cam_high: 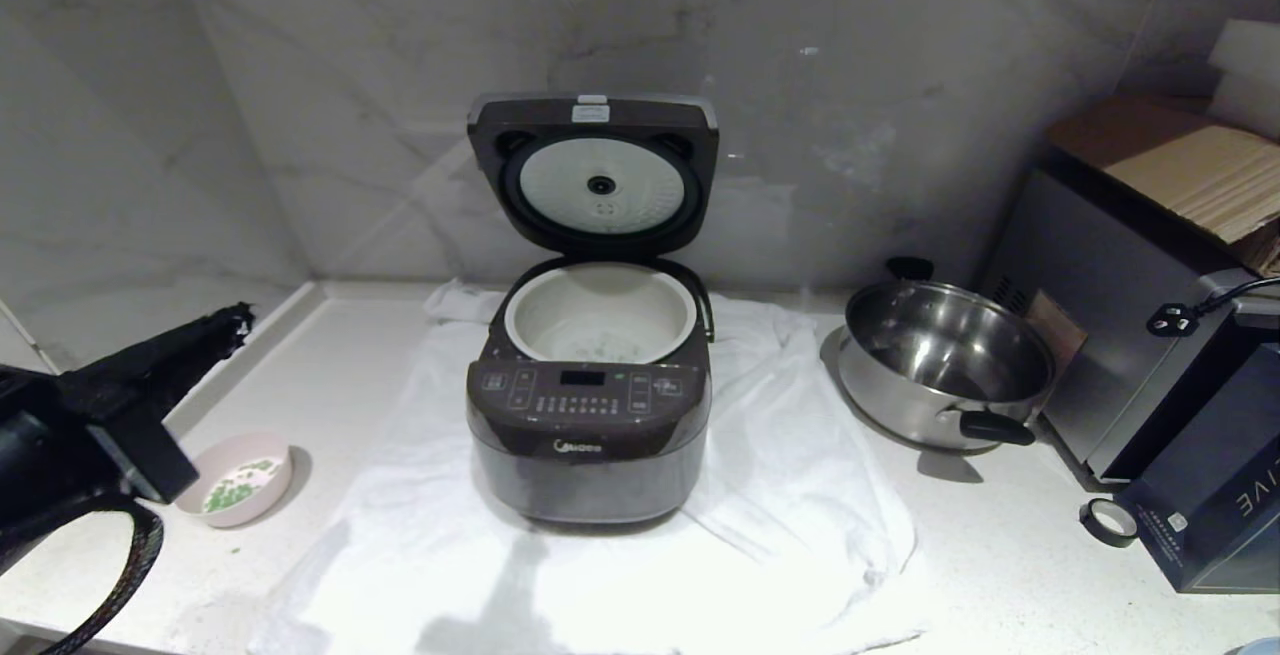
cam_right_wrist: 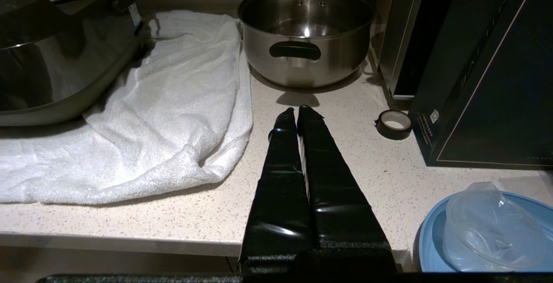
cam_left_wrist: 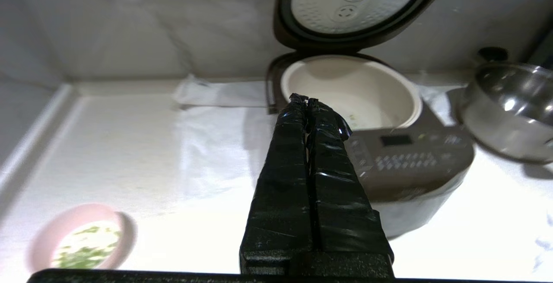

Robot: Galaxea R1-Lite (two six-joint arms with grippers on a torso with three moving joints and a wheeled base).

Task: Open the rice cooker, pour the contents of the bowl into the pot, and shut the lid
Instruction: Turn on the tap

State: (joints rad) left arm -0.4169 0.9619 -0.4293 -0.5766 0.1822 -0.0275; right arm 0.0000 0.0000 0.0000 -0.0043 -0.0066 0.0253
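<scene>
A: Left edge of the head view first?
B: Left end effector (cam_high: 236, 319) there, hovering above the bench (cam_high: 1000, 525), clenched on nothing, tips aimed toward the middle of the frame. Just below it, lower left, the bowl (cam_high: 237, 478), pink, standing on the bench with the contents of the bowl (cam_high: 238, 485), green bits mixed with white.

A: And centre frame?
B: The rice cooker (cam_high: 588, 435) on a white towel (cam_high: 790, 495), the lid (cam_high: 594, 173) upright against the wall, white inner plate showing. The pot (cam_high: 600, 313) seated inside, pale; a few green specks at its bottom, hard to make out.

A: Step in hand, then?
B: Opening looks done. Pouring probably next: bowl not empty and well apart from the cooker. Calls for unclenching the left end effector, dropping to the bowl's rim, gripping, carrying level over the pot, tipping. Risk of scattering pieces onto the towel if tilted early.

A: Right side?
B: Steel pan (cam_high: 945, 363) with black handles, a boxy silver appliance (cam_high: 1110, 335) topped with cardboard, a dark box (cam_high: 1215, 495), a tape roll (cam_high: 1108, 521). Right end effector (cam_right_wrist: 298, 109) well above the bench's front edge, clenched, empty, idle; seen only from its own wrist.

A: Room?
B: Pale speckled bench, grey marble-look wall (cam_high: 350, 85) behind, lit brightly from above.
</scene>
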